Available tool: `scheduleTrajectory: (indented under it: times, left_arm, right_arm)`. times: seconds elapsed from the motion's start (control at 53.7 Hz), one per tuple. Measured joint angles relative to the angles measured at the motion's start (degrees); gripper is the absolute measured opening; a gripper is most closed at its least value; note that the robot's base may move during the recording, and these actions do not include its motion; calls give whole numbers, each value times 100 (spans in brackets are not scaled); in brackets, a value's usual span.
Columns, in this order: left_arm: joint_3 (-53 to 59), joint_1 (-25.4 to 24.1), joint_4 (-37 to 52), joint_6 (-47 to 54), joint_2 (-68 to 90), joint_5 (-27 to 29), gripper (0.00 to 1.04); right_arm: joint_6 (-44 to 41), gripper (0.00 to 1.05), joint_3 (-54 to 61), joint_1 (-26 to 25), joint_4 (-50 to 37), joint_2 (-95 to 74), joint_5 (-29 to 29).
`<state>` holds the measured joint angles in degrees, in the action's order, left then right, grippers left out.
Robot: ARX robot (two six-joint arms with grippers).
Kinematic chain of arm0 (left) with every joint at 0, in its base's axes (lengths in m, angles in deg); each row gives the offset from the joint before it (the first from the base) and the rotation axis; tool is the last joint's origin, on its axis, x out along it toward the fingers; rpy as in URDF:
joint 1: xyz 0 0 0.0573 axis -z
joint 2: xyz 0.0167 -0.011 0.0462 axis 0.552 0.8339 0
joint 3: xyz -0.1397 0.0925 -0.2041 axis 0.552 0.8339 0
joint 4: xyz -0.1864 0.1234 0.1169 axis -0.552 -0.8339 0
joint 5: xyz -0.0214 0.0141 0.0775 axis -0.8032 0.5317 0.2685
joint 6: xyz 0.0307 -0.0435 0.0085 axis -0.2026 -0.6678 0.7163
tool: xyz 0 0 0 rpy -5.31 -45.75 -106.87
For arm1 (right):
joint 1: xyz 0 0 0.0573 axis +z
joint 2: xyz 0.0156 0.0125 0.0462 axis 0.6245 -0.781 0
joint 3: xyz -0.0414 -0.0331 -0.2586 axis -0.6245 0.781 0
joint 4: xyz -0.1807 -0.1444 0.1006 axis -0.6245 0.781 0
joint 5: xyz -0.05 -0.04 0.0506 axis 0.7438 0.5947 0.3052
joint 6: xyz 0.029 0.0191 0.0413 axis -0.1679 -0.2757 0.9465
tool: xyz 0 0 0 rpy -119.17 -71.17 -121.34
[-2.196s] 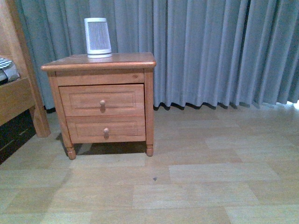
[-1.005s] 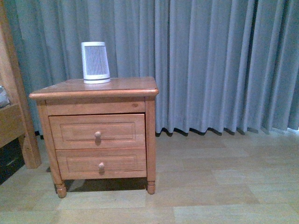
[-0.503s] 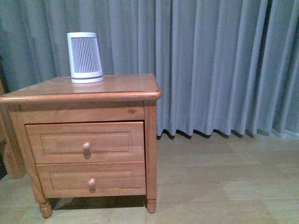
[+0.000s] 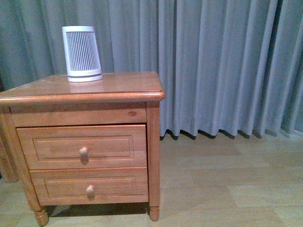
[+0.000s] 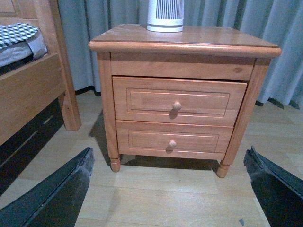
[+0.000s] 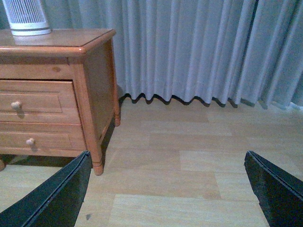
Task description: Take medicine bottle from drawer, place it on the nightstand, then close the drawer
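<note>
While the drawer [image 4: 83, 146] sits shut | ribbed device [image 4: 81, 53] 10 o'clock on nightstand [image 4: 124, 83] | left end effector [image 5: 169, 156], right end effector [image 6: 168, 156] spread apart

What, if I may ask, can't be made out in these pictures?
- Medicine bottle: unseen in every view; the drawer shows only its front.
- Nightstand: top's left corner cut off by the front view's edge.
- White ribbed device: top cut off in both wrist views.
</note>
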<state>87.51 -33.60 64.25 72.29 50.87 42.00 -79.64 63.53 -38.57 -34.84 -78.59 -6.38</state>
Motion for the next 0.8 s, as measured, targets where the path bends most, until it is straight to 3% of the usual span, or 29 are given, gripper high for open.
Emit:
scheduleTrajectory:
  times: [0.074, 0.13, 0.298, 0.465, 0.8]
  left_arm:
    - [-247, -125, -404, -199, 431, -723, 98]
    - [-699, -44, -50, -275, 1512, -1106, 98]
    - [-2885, 542, 2387, -264, 4992, -636, 98]
    - [-4463, 973, 3563, -105, 8811, -337, 98]
    - [-6951, 1036, 3558, 37, 12668, -160, 98]
  right_arm:
    - [-2, 98, 2, 0, 0, 0, 2]
    - [-2, 98, 2, 0, 0, 0, -4]
    - [-2, 98, 0, 0, 0, 0, -2]
    - [-2, 98, 0, 0, 0, 0, 0]
    - [0, 98, 0, 0, 0, 0, 0]
